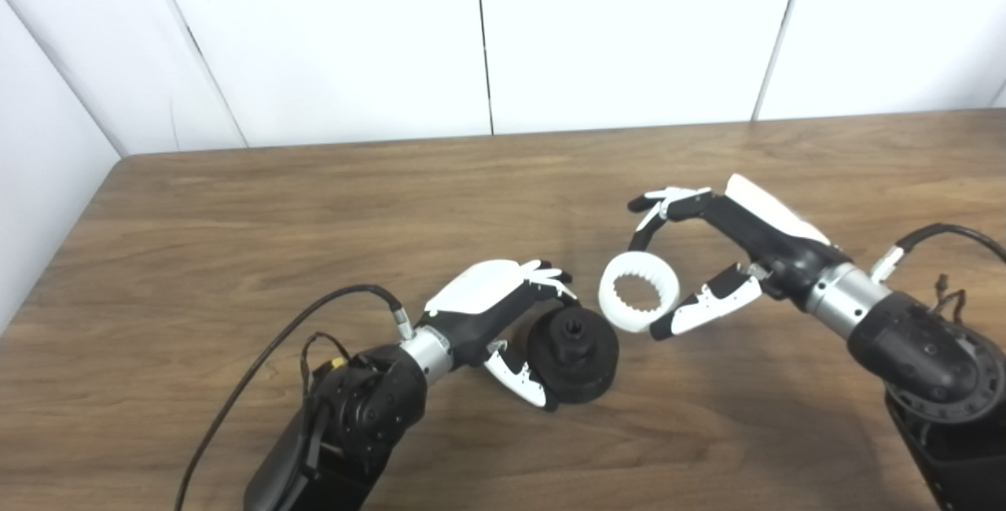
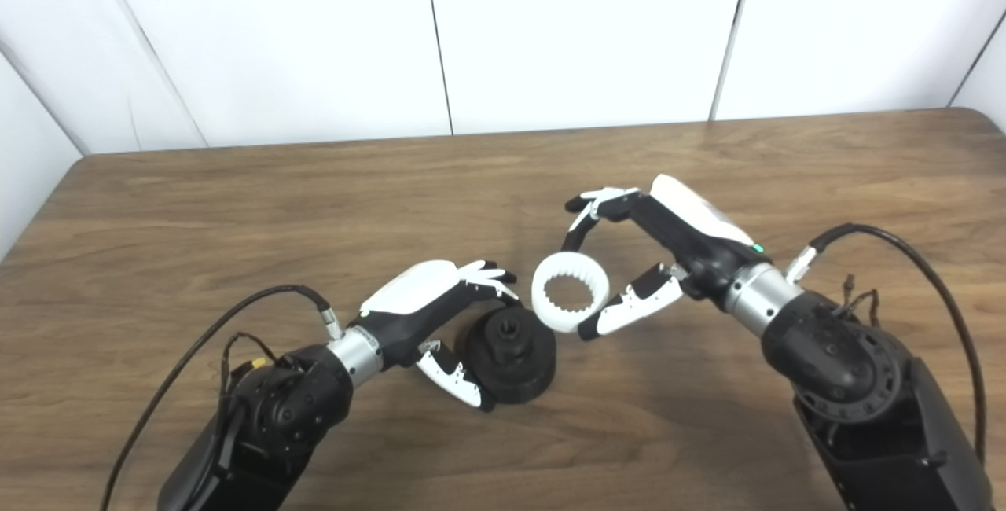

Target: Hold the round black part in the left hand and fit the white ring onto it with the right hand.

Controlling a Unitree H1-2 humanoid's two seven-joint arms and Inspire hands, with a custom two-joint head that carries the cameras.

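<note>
- The left hand (image 1: 503,310) is partly open around the round black part (image 1: 574,354), with fingers over its far rim and the thumb (image 1: 519,376) hooked at its near edge. The part appears to sit on or just above the wooden table (image 1: 314,212); contact with the wood cannot be told.
- The black part lies at about 6 o'clock of the table centre, tilted so its face with a raised central hub points up and toward 1 o'clock.
- The right hand (image 2: 660,259) grips the white ring (image 2: 570,291), thumb pressing at the ring's 4 o'clock edge and the fingers (image 2: 593,208) arching over toward its 12 o'clock side. How firmly the fingers touch is unclear.
- The ring hangs just beside the black part, at its 1 o'clock, the two close but seemingly apart.
- Handling judgement: the ring looks like thin, stiff, light plastic with a toothed inner wall. It is best held by the smooth outer wall at opposite sides, so the bore stays clear.
- A light ring in a two-point pinch may well pivot or slip, so steady pressure matters more than force.
- The black part looks denser and rigid, probably heavier. Gripping its outer rim leaves the hub exposed for the ring.
- The teeth will likely need turning into alignment before the ring seats, and forcing it askew could jam it.
</note>
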